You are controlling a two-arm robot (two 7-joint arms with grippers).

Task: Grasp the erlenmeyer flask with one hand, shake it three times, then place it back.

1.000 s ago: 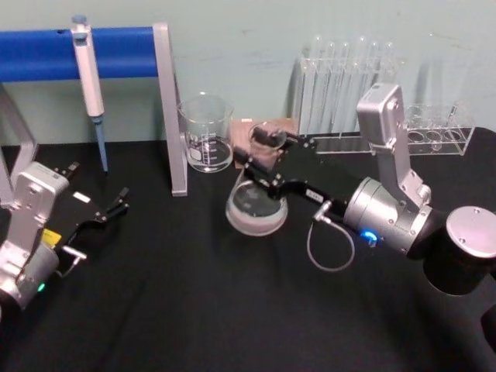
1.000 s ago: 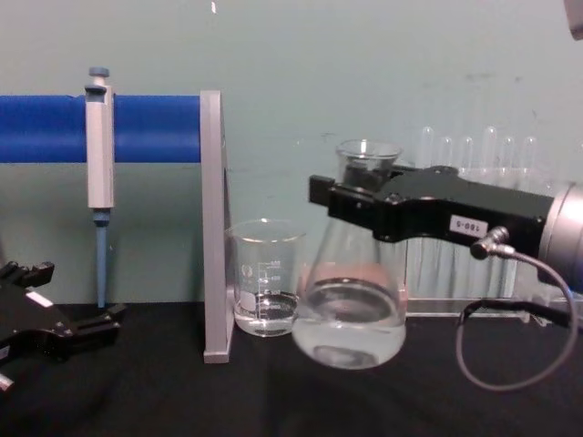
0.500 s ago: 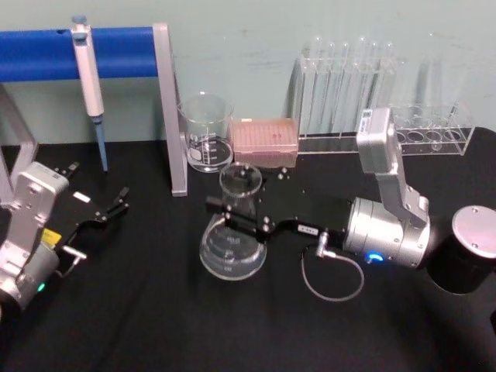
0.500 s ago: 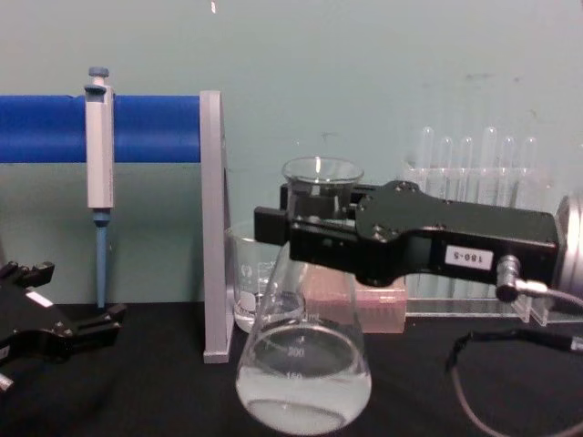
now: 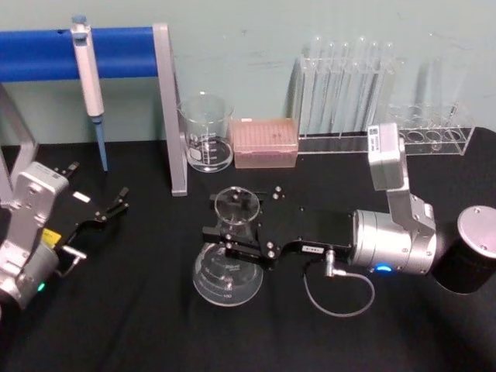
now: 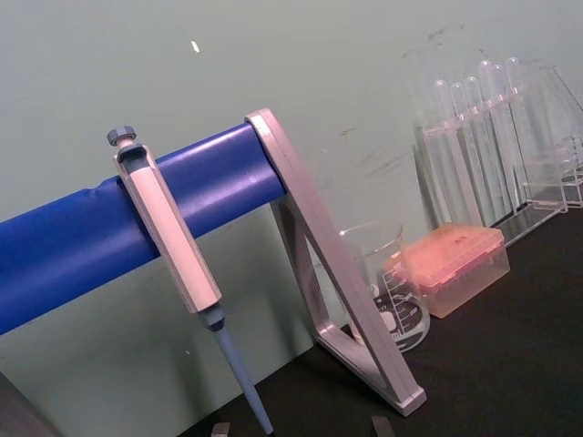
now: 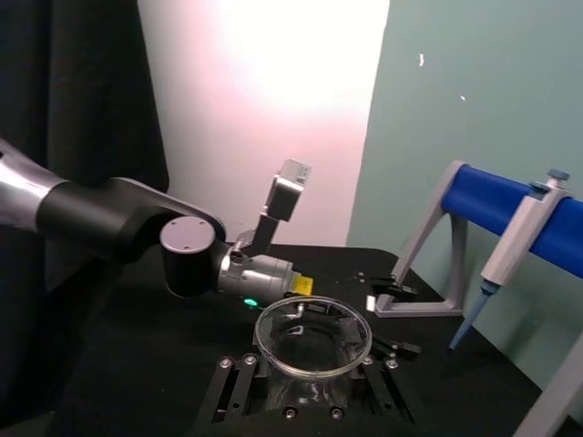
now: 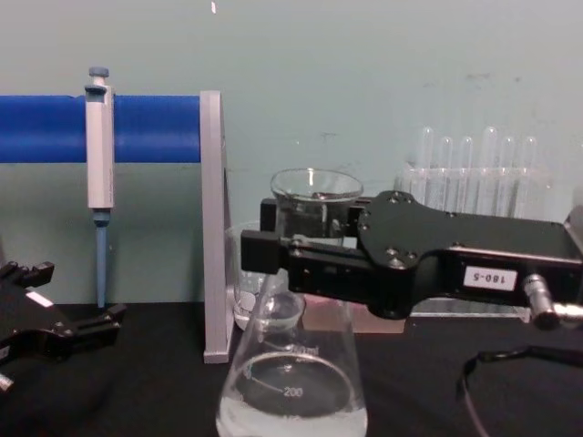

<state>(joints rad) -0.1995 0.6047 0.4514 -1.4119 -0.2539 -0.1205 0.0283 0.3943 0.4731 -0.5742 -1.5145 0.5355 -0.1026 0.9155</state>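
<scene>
Nearer to you than a second ago, the flask (image 5: 227, 276) has come away from beside the pink box (image 5: 265, 142). Your right hand (image 5: 211, 219) is clamped on its neck, the base well above the desk (image 5: 155, 325). Beaker (image 5: 205, 133), pink box and tube rack (image 5: 349, 85) stand well behind it. From the chest view the flask half hides the beaker; the head view shows them apart. Your left hand (image 5: 93, 194) sits parked at the desk's left, fingers apart
</scene>
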